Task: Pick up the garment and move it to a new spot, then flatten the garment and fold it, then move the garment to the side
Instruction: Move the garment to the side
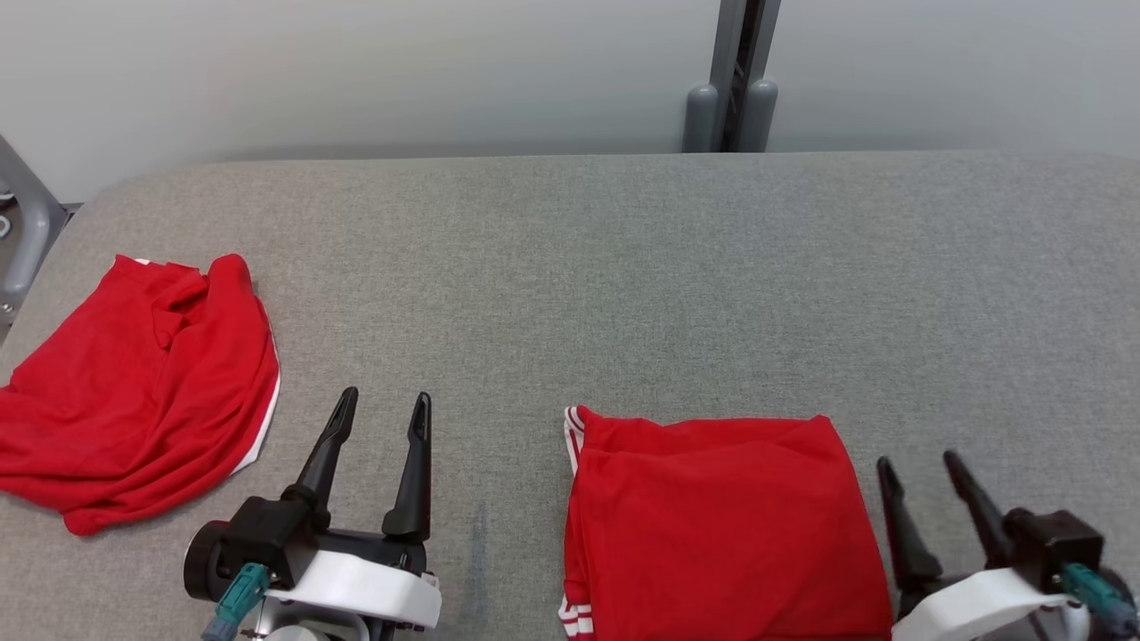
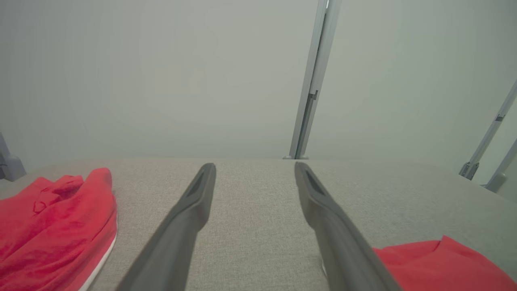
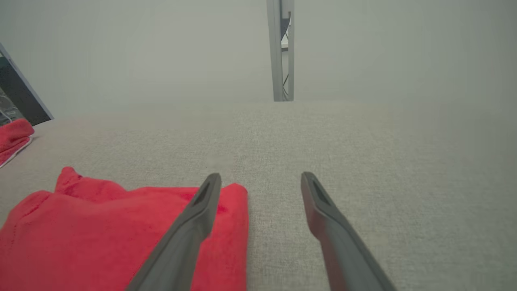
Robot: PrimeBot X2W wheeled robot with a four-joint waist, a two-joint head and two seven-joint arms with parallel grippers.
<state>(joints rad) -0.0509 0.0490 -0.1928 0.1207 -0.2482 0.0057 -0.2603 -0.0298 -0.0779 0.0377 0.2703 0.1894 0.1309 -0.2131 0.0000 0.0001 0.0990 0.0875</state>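
I'm looking at a wide table (image 1: 623, 267) covered in grey woven cloth, with its far corner at 10 o'clock rounded off. Behind it a plain pale wall (image 1: 356, 71) runs across the whole top of my head view. At 1 o'clock a grey metal post (image 1: 730, 53) stands against that wall, with two rounded grey stubs (image 1: 701, 116) at its foot, just past the table's far edge. At 9 o'clock a curved grey metal frame (image 1: 22, 231) sits beside the table. The light is soft and even across the cloth. In my left wrist view, slanted grey struts (image 2: 488, 133) lean at 3 o'clock.
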